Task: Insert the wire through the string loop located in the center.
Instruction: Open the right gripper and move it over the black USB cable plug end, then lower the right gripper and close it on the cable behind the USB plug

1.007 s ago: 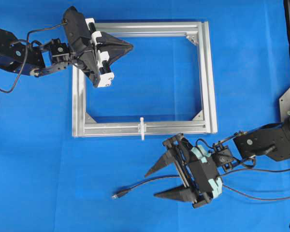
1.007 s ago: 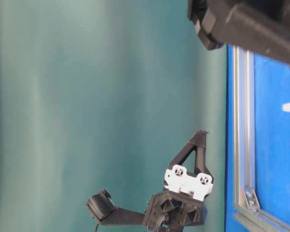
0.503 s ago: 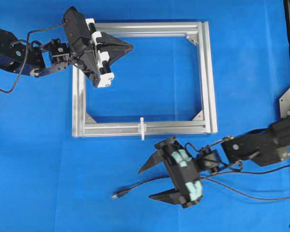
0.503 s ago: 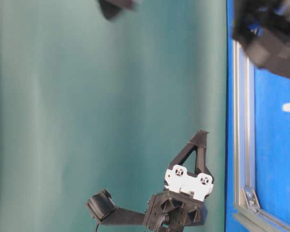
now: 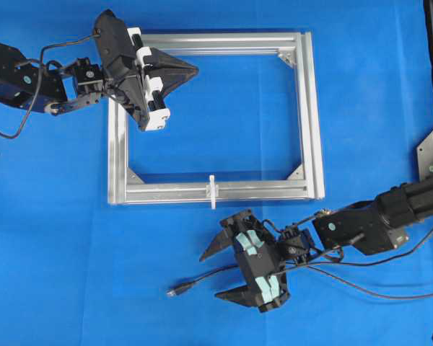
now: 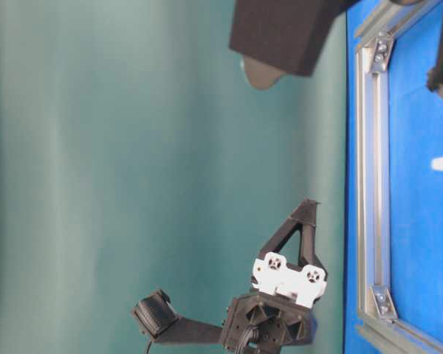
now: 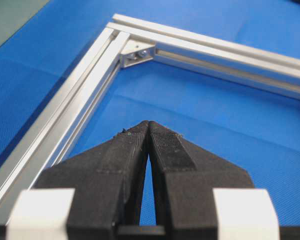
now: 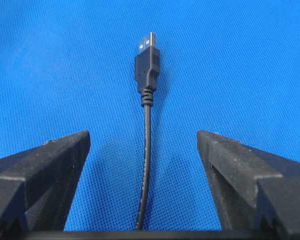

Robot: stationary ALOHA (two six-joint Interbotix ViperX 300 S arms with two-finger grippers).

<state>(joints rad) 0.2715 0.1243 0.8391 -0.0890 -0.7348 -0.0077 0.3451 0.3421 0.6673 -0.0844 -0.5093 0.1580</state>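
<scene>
Surface: blue mat, silver frame [image 5: 215, 191] lying flat on it.
Progress: nothing threaded; wire [image 5: 202, 278] not yet picked up, string loop [image 5: 212, 192] empty on near bar.
Wire: on mat below frame, long axis roughly left-right, plug [image 8: 147, 60] pointing left, away from gripper.
Right gripper [image 5: 215, 275]: jaws wide, straddling wire, no contact.
Left gripper [image 7: 149, 125]: closed, empty, over frame corner.

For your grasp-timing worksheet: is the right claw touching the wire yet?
Apart. The right wrist view shows the wire lying midway between the open right claw's fingers, blue mat visible on both sides.
</scene>
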